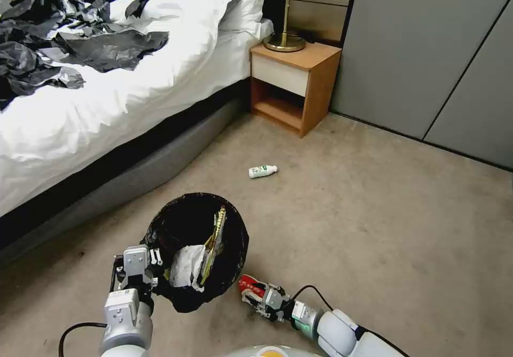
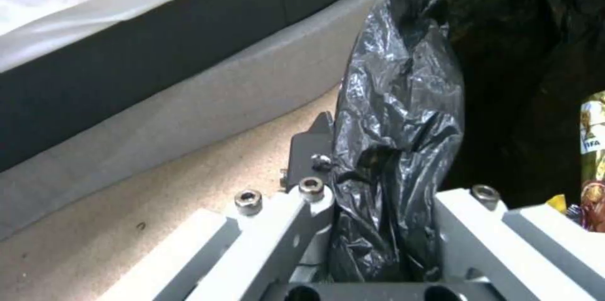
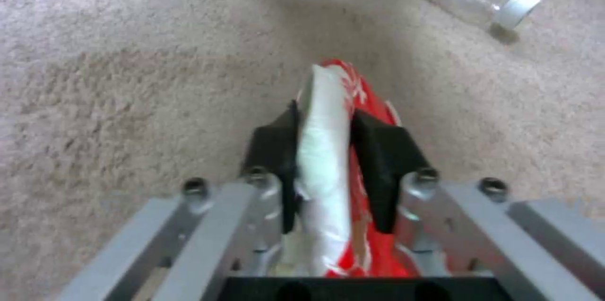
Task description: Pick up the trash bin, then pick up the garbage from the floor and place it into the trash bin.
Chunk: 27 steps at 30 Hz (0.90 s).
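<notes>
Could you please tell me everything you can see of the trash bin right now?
The trash bin is round and lined with a crinkled, glossy black plastic bag folded over its rim. It is tilted, mouth towards the head camera. The left hand grips its rim through the liner. Inside lie a white tissue wad and an upright yellow-green wrapper. It is beside the bed, over the carpet.

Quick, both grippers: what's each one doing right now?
Left gripper: shut on the trash bin rim.
Right gripper: closing on a red wrapper.

black-lined trash bin (image 1: pixel 195 250) tilted, bottle (image 1: pixel 262 171) on carpet
</notes>
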Tool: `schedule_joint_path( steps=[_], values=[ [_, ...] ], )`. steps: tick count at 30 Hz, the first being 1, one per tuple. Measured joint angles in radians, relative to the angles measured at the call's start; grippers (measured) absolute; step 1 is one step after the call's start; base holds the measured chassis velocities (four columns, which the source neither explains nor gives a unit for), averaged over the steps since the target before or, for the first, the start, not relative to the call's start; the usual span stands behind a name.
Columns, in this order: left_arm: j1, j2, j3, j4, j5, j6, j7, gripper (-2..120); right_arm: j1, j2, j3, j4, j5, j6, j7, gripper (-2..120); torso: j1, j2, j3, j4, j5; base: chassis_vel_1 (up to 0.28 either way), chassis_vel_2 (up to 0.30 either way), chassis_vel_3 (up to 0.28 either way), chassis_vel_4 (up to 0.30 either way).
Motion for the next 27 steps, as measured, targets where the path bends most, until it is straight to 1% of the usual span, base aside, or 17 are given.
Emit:
schedule_joint_path(
  steps=[1, 2, 3, 5, 6, 9, 21, 27],
  values=[
    [0.000, 0.000, 0.000, 0.000, 0.000, 0.000, 0.000, 3, 0.000, 0.000, 0.000, 0.000, 0.000, 0.000, 0.000, 19, 0.000, 0.000, 0.000, 0.0000, 0.0000, 0.000, 0.000, 0.000, 0.000],
    [0.000, 0.001, 0.000, 0.000, 0.000, 0.000, 0.000, 3, -0.001, 0.000, 0.008, 0.007, 0.000, 0.002, -0.001, 13, 0.000, 0.000, 0.000, -0.0001, 0.0000, 0.000, 0.000, 0.000, 0.000],
    [0.000, 0.001, 0.000, 0.000, 0.000, 0.000, 0.000, 3, -0.001, 0.000, 0.008, 0.007, 0.000, 0.002, -0.001, 13, 0.000, 0.000, 0.000, -0.0001, 0.0000, 0.000, 0.000, 0.000, 0.000],
    [0.000, 0.001, 0.000, 0.000, 0.000, 0.000, 0.000, 3, -0.002, 0.002, 0.022, 0.021, 0.004, 0.005, -0.003, 3, 0.000, 0.000, 0.000, 0.0000, 0.0000, 0.000, 0.000, 0.000, 0.000],
    [0.000, 0.002, 0.001, 0.000, 0.000, 0.000, 0.000, 3, -0.004, 0.002, 0.031, 0.030, 0.006, 0.009, -0.005, 0, 0.000, 0.000, 0.000, 0.0002, 0.0000, 0.000, 0.000, 0.000, 0.000],
    [0.000, 0.002, 0.001, 0.000, 0.000, 0.000, 0.000, 3, -0.005, 0.001, 0.037, 0.035, 0.007, 0.012, -0.008, 0, 0.000, 0.000, 0.000, 0.0001, 0.0000, 0.000, 0.000, 0.000, 0.000],
    [0.000, 0.008, 0.003, 0.002, 0.001, 0.000, 0.000, 3, -0.053, -0.024, 0.123, 0.054, 0.009, 0.050, -0.026, 0, 0.000, 0.000, 0.000, 0.0000, 0.0000, 0.000, 0.000, 0.000, 0.000],
    [0.006, 0.012, 0.004, -0.006, 0.002, 0.000, 0.000, 3, -0.051, -0.032, 0.194, 0.047, 0.045, 0.065, -0.009, 0, 0.000, 0.000, 0.000, -0.0001, 0.0001, 0.000, 0.000, 0.000, 0.000]
  ],
)
